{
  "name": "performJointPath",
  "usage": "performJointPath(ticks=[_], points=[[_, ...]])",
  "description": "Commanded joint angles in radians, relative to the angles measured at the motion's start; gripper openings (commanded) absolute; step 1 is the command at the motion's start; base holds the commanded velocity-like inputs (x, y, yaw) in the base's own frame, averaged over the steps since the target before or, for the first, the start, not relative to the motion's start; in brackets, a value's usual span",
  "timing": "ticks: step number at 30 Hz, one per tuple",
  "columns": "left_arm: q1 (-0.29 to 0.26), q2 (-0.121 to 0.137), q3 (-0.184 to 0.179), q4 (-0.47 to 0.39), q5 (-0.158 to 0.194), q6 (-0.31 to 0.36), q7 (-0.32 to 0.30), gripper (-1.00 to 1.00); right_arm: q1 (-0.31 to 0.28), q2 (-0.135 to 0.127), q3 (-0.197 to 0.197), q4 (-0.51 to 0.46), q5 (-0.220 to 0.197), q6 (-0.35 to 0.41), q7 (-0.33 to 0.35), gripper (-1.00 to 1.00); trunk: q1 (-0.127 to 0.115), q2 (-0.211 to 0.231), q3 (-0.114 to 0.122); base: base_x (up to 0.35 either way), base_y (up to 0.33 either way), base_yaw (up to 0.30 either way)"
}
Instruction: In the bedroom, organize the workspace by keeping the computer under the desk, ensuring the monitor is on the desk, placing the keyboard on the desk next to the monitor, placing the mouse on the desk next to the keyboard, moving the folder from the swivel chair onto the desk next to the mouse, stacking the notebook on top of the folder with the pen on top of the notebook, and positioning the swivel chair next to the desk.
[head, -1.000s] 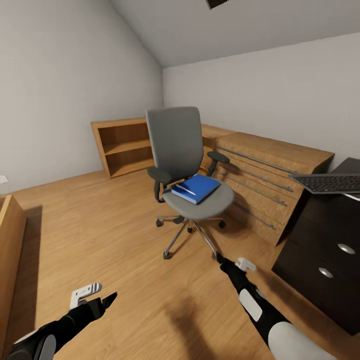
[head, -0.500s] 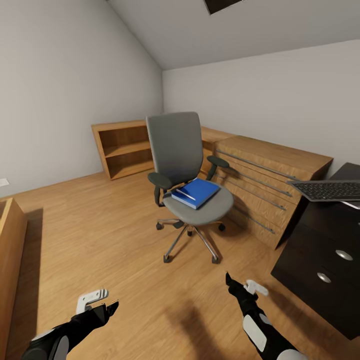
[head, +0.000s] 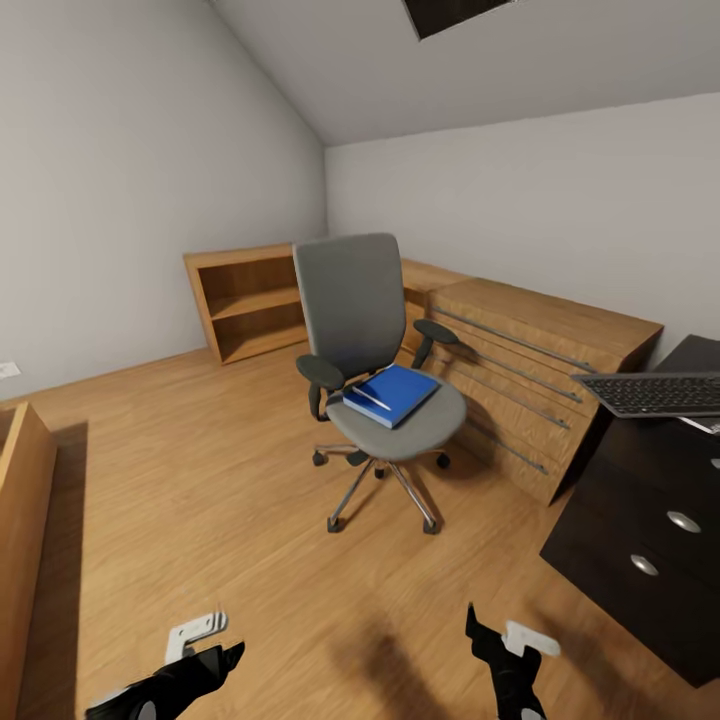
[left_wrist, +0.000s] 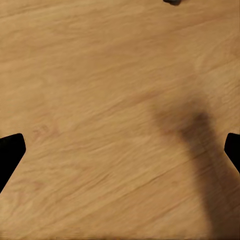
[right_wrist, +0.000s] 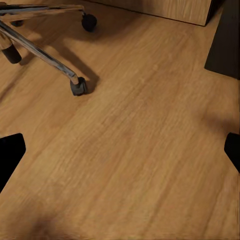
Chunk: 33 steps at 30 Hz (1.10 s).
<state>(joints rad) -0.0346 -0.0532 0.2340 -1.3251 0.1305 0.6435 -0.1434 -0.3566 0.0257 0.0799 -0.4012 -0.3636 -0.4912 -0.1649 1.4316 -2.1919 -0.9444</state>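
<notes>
folder waiting on the chair seat, both our grippers empty

the folder (head: 392, 393) lies flat on the swivel chair (head: 375, 370) seat, toward the backrest, pen (head: 371, 398) on top. we judge it thin, light, fairly stiff, its cover slippery, so pinch an overhanging edge. our left gripper (left_wrist: 120, 150) and right gripper (right_wrist: 120, 150) hang over the floor (head: 200, 480), fingers apart. the keyboard (head: 655, 392) overhangs the desk (head: 640, 520) edge.
</notes>
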Motion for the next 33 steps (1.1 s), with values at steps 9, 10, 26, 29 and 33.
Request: performJointPath(ticks=[9, 10, 26, 29, 33], points=[[-0.001, 0.001, 0.004, 0.151, -0.014, -0.096, -0.002, 1.0, 0.043, 0.002, 0.008, 0.002, 0.0, -0.014, -0.009, 1.0, -0.035, 0.063, 0.027, 0.0, 0.0, 0.0], [-0.001, 0.0, 0.004, 0.161, -0.02, -0.101, -0.002, 1.0, 0.044, 0.002, 0.008, 0.003, 0.0, -0.014, -0.009, 1.0, -0.039, 0.07, 0.031, 0.0, 0.0, 0.0], [-0.001, 0.004, 0.005, 0.35, -0.046, -0.279, -0.009, 1.0, 0.047, 0.005, 0.012, 0.087, -0.002, -0.035, 0.053, 1.0, -0.1, 0.182, 0.081, 0.0, 0.0, 0.0], [-0.001, 0.005, 0.005, 0.399, -0.048, -0.29, -0.007, 1.0, 0.047, 0.002, 0.011, 0.092, -0.005, -0.052, 0.06, 1.0, -0.111, 0.203, 0.09, 0.0, 0.0, 0.0], [-0.001, 0.005, 0.005, 0.489, -0.049, -0.428, -0.004, 1.0, 0.047, -0.002, 0.009, 0.097, -0.007, -0.07, 0.064, 1.0, -0.127, 0.231, 0.103, 0.0, 0.0, 0.0]])
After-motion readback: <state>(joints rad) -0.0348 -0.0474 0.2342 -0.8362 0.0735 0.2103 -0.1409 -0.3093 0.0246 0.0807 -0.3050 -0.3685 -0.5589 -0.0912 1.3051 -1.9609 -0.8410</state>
